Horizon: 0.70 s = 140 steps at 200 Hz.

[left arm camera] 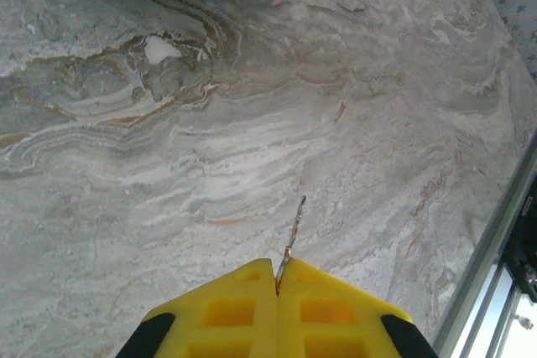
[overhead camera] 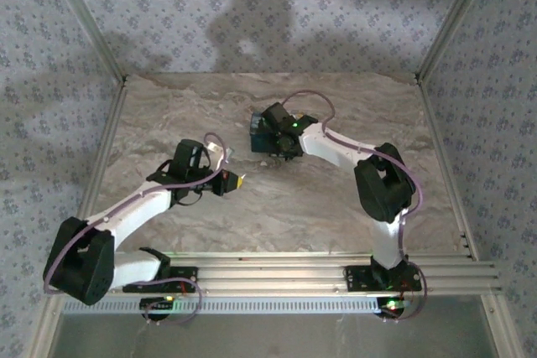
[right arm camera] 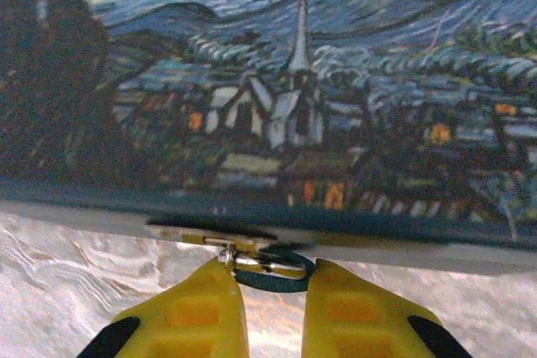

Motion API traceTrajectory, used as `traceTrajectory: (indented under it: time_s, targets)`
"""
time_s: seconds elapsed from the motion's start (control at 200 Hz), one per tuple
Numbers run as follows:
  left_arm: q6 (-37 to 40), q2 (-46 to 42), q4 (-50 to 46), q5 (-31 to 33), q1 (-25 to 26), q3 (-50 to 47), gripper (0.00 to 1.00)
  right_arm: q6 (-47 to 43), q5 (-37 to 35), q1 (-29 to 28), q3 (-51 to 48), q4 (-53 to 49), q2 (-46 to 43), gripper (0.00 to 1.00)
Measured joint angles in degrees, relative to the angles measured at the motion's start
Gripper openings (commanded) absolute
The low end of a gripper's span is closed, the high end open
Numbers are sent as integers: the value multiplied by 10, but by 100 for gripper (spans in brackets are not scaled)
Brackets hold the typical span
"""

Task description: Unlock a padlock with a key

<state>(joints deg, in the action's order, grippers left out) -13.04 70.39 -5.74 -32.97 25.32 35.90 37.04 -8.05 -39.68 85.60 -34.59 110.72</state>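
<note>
L arm [overhead camera: 138, 207]: elbow folded far back behind gripper, forearm running fwd to wrist. L gripper [left arm camera: 277, 272]: L fingers [left arm camera: 226, 312] pressed tight together, pinching key [left arm camera: 294, 228] by its head, blade sticking out ahead of tips. R arm [overhead camera: 340, 150]: elbow bent behind gripper, forearm reaching fwd and left. R gripper [right arm camera: 270, 278]: R fingers [right arm camera: 197, 308] narrowly apart, tips roughly level; actual grip unclear.

Top cam looked down fm high behind, whole table [overhead camera: 277, 207]; wrist cams sat close, low; rt wrist/top shared box [right arm camera: 277, 81].
</note>
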Motion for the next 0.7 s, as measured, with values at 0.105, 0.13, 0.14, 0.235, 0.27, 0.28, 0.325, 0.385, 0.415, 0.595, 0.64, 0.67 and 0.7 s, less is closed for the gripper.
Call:
traceTrajectory:
  time_s: [0.105,0.13,0.14,0.235,0.27,0.28,0.325,0.385,0.415,0.595,0.64,0.67,0.7]
  targets:
    - [1,15,24,0,8,0,0,0,26,-1,-4,-26,0,0]
    - [2,20,31,1,13,-1,0,0,33,-1,-4,-31,0,0]
    - [2,21,33,1,13,-1,0,0,39,-1,-3,-35,0,0]
    - [6,35,56,7,32,-3,0,0,69,-1,1,-54,0,0]
    - [6,41,68,10,39,-5,0,0,84,0,6,-64,0,0]
    - [6,43,71,10,40,-5,0,0,87,0,7,-65,0,0]
    - [6,51,84,12,46,-6,0,0,107,1,14,-74,0,0]
    - [5,65,106,15,52,-6,0,0,132,4,24,-77,0,0]
    - [4,71,118,16,53,-6,0,1,148,6,28,-77,-1,0]
    - [-2,99,203,29,54,-23,0,10,218,21,31,-80,-10,0]
    - [-5,107,226,31,54,-31,0,16,230,25,31,-80,-12,0]
    - [-8,113,238,30,54,-34,0,20,239,29,31,-79,-14,0]
    - [-11,120,251,30,54,-38,0,22,247,33,31,-78,-16,0]
